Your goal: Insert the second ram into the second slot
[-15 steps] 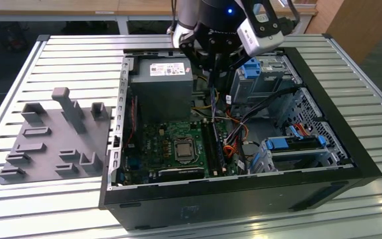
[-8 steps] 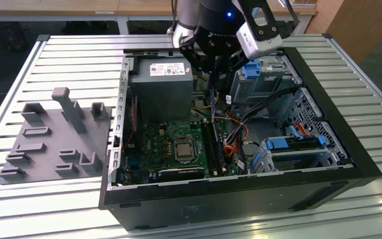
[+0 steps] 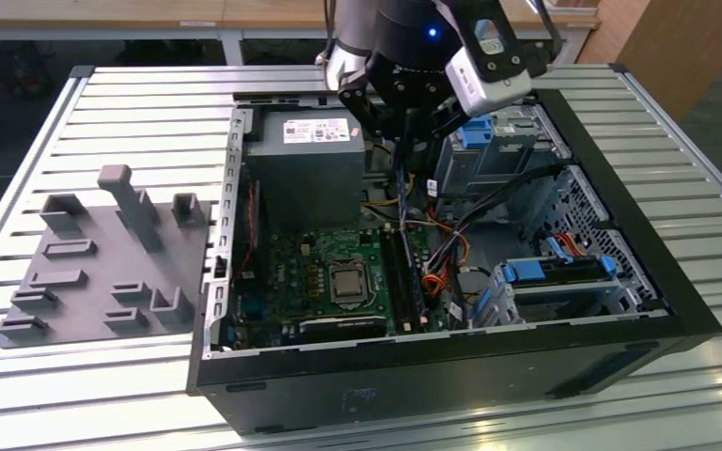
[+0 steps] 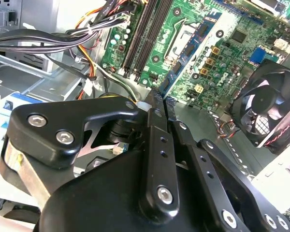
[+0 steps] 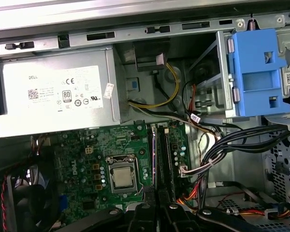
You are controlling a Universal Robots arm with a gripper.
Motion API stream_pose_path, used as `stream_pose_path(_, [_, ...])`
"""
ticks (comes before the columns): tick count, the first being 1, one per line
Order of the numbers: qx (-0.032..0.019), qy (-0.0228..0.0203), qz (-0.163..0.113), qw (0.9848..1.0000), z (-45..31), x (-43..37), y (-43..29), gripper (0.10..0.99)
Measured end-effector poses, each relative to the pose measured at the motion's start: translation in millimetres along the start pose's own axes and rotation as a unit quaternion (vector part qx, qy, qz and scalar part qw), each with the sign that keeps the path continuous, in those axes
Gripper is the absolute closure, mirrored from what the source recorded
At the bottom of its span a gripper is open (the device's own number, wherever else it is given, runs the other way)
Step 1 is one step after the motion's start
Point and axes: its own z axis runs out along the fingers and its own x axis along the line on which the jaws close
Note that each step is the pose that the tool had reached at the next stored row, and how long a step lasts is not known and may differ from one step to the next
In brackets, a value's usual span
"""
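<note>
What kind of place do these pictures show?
Probably a robotics lab or workshop: an open desktop computer case lies on a slatted aluminium table under a robot arm, with a grey fixture tray beside it.

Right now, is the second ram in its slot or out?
Out: the second ram sits clamped in the gripper above the motherboard.

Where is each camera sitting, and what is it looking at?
Exterior view: off the arm, high up, looking down into the open computer case; the arm and gripper show.
First wrist view: on the arm, facing the motherboard and power supply; the gripper shows.
Second wrist view: on the arm, looking past the gripper at the motherboard and fan.
All three share the motherboard.
</note>
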Motion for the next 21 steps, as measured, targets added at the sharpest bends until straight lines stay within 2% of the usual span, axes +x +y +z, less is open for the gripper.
stream_pose_path(21, [-0.0001,0.0,0.0,1.0,7.4,0.0,0.0,0.949])
